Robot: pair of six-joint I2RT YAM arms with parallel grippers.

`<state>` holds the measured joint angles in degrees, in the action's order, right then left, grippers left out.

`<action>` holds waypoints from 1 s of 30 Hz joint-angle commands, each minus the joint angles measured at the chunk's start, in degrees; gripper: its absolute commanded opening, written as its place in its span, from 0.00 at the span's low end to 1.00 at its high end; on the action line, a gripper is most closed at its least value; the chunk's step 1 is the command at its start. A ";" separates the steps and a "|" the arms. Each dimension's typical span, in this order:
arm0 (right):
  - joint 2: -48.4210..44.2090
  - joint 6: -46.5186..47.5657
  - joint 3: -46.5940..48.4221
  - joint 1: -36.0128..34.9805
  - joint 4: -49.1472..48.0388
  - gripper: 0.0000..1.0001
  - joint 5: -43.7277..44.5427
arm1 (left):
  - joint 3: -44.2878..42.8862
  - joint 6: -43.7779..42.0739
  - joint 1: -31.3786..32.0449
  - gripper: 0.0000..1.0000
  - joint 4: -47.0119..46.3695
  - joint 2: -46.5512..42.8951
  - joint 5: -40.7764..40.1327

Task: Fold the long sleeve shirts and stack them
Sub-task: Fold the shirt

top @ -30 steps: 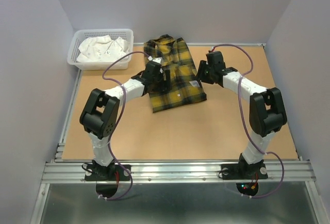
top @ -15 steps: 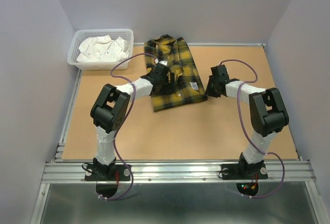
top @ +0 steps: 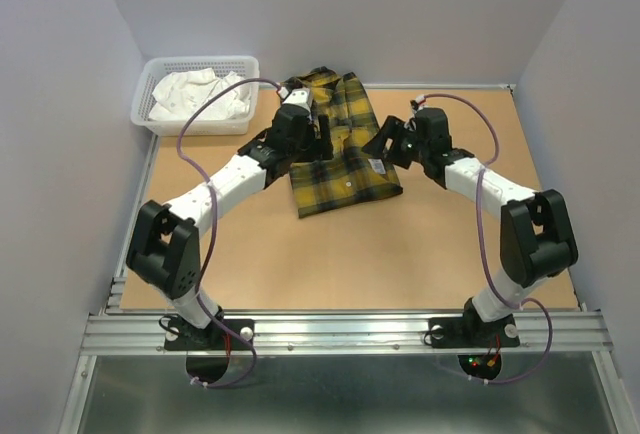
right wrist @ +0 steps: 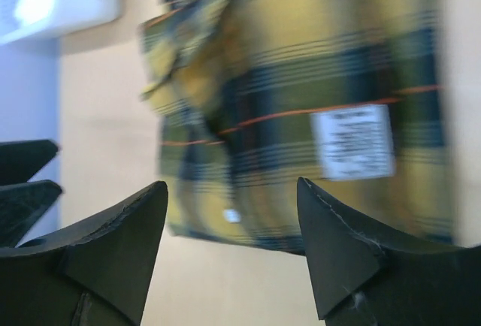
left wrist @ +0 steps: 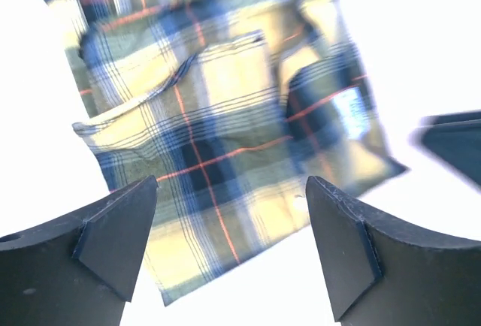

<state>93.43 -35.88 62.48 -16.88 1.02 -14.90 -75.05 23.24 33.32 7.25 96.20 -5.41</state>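
A yellow flannel shirt (top: 340, 149) with dark plaid and thin red lines lies folded on the table at the back middle, collar away from me. It shows in the left wrist view (left wrist: 218, 138) and the right wrist view (right wrist: 301, 101), with a white label (right wrist: 352, 143). My left gripper (top: 312, 142) is open and empty, above the shirt's left part. My right gripper (top: 388, 144) is open and empty, above the shirt's right edge. Neither holds cloth.
A white plastic basket (top: 197, 96) with white cloth in it stands at the back left. Grey walls close in the sides and back. A metal rail runs along the table's near edge (top: 340, 329).
My left arm has stretched out, its gripper moving back and up over the shirt's left side. My right gripper has moved back and left toward the shirt's right edge. The shirt has not moved.
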 commanded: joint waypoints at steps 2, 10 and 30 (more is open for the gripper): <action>4.38 -8.04 4.50 -4.29 -17.32 0.75 -13.40 | 9.11 0.31 0.25 0.86 -1.97 -3.83 2.77; 15.36 -15.27 -0.94 -4.82 -34.85 0.75 -19.82 | 11.24 1.10 0.25 0.73 -6.45 4.76 7.69; 14.51 -13.87 -22.51 10.73 -47.52 0.71 -20.52 | 15.63 4.97 0.25 0.62 -3.29 10.50 6.46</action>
<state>110.61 -54.13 39.16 -7.22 -49.50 -35.90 -62.35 28.03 33.36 -2.70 105.89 1.48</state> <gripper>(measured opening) 0.710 0.617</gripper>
